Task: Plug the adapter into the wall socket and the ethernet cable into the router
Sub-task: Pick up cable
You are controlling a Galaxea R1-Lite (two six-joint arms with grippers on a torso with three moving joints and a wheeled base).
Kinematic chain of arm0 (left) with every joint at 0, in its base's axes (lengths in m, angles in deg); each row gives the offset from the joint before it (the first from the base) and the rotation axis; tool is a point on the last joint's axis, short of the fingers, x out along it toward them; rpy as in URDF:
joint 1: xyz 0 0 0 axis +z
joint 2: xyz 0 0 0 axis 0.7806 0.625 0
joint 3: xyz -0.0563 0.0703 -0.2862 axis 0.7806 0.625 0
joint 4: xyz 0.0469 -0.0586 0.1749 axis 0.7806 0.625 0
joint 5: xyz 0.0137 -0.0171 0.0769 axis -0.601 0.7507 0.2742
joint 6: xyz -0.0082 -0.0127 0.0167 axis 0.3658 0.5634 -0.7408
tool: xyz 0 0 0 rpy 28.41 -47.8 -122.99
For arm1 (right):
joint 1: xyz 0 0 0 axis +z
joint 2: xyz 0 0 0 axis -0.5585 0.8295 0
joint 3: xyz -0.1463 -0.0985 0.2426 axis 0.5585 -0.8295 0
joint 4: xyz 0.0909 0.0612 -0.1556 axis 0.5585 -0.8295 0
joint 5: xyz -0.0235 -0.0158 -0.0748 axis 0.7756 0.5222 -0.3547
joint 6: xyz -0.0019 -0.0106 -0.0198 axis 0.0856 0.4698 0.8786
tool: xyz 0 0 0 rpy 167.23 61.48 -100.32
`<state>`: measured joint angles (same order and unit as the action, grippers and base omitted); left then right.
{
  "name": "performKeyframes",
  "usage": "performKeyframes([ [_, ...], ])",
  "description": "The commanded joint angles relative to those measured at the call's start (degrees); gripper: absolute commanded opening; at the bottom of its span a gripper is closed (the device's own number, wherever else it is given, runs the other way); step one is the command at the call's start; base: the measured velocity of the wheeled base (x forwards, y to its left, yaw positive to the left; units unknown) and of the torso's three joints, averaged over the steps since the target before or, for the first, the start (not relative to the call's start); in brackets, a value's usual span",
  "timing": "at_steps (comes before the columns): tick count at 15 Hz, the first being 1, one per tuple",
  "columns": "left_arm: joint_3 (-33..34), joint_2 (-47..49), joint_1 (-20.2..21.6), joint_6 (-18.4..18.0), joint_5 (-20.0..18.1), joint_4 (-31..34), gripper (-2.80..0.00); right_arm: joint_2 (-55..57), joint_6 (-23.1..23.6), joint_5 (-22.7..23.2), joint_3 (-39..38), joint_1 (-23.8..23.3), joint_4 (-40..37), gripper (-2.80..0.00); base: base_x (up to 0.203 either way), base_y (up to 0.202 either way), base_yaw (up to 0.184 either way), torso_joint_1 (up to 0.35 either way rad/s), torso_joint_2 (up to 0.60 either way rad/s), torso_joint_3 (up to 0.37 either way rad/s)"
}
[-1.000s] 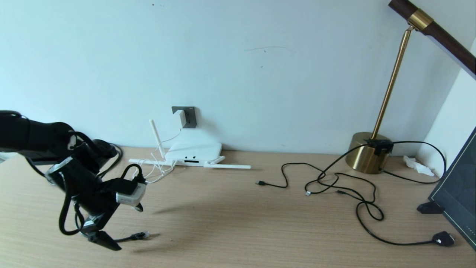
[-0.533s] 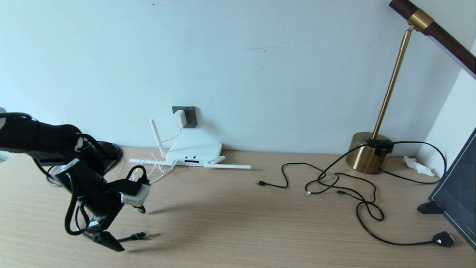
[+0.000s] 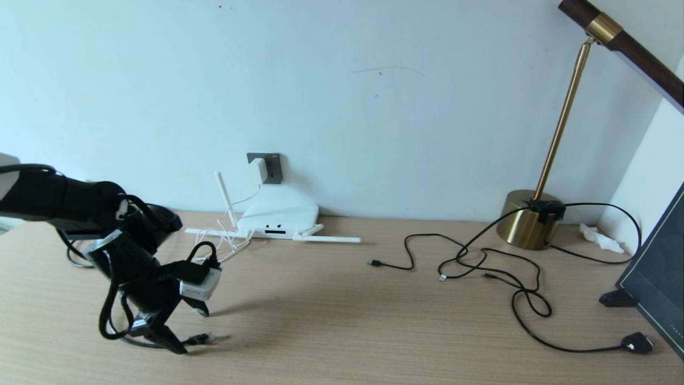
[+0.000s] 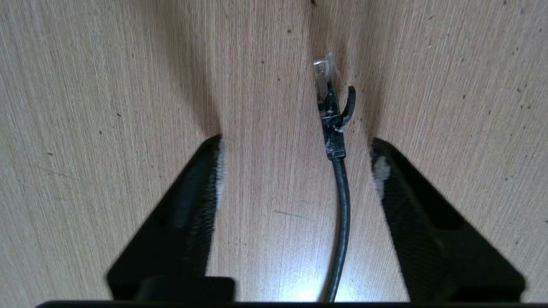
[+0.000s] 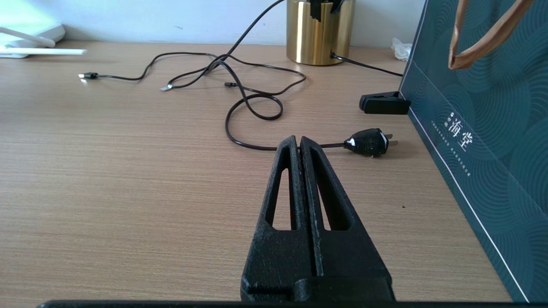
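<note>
The left gripper (image 4: 295,145) is down at the table (image 3: 342,321), its fingers (image 4: 201,179) spread apart with nothing clamped. The ethernet cable (image 4: 340,201) lies on the wood between them, nearer one finger, and its clear-tipped plug (image 4: 329,107) lies just past the fingertips. Farther back from that plug, the router (image 3: 278,219) sits at the wall with its antennas splayed, and directly above it the adapter (image 3: 259,168) is seated in the wall socket (image 3: 272,168). The right gripper (image 5: 298,143), fingers pressed together and empty, hangs over the table near a black power plug (image 5: 368,142).
</note>
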<state>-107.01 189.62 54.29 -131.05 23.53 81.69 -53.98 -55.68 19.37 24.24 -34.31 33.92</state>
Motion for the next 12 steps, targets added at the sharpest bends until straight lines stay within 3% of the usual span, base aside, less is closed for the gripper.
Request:
performKeyframes([
  [1,0.54,0.37,-0.36,-0.31,-0.08,0.3,-2.8,0.0,0.0,0.01,-0.7,0.0,0.04,-2.8,0.0,0.0,0.0,0.0,0.0,0.0],
  [8,4.04,-1.2,-0.55,-0.23,-0.14,-1.4,-2.8,0.0,0.0,0.01,-0.7,0.0,0.04,-2.8,0.0,0.0,0.0,0.0,0.0,0.0],
  [12,7.85,-10.27,-0.46,-0.3,-0.78,0.21,-2.8,0.0,0.0,0.01,-0.7,0.0,0.04,-2.8,0.0,0.0,0.0,0.0,0.0,0.0],
])
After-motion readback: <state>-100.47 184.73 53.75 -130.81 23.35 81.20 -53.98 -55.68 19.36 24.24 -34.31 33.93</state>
